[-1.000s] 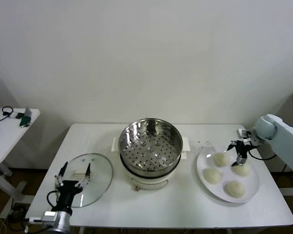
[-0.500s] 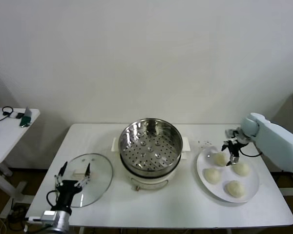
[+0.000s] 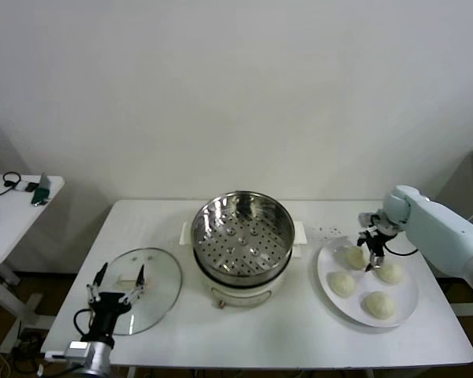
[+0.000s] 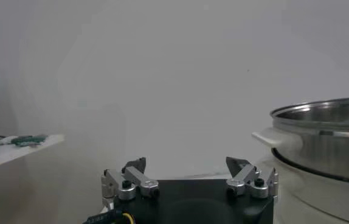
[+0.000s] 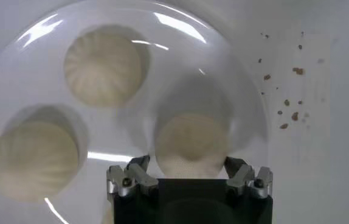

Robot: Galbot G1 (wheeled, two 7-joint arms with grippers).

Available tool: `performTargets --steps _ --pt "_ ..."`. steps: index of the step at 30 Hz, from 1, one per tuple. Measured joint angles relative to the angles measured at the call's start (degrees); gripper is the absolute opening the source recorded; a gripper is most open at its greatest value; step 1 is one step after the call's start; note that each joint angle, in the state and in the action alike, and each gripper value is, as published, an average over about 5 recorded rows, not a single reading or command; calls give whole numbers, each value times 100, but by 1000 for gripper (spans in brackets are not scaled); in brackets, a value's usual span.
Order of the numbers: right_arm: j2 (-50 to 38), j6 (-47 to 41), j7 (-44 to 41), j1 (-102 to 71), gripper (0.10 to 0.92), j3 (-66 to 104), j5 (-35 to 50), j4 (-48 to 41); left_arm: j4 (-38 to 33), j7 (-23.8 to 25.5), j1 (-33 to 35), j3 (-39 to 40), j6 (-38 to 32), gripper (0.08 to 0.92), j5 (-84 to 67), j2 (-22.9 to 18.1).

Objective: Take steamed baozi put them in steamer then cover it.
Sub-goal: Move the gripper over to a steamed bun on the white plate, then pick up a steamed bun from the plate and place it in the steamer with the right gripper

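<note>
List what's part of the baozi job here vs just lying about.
Job: four baozi on the plate; steamer; lid; right gripper around the rear-left baozi; left gripper parked over the lid.
Lying about: crumbs; side table with cables.

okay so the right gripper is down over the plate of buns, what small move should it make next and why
Probably finish closing the right gripper on the baozi between its fingers, then lift. The wrist view shows that bun sitting between the fingertips on the white plate, all four buns are still there, and the steamer stands uncovered and empty.
</note>
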Motion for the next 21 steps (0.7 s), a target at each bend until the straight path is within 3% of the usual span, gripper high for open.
performTargets --steps 21 --pt "-31 305 -112 245 709 -36 7 19 -5 -2 72 -7 -46 823 -13 -35"
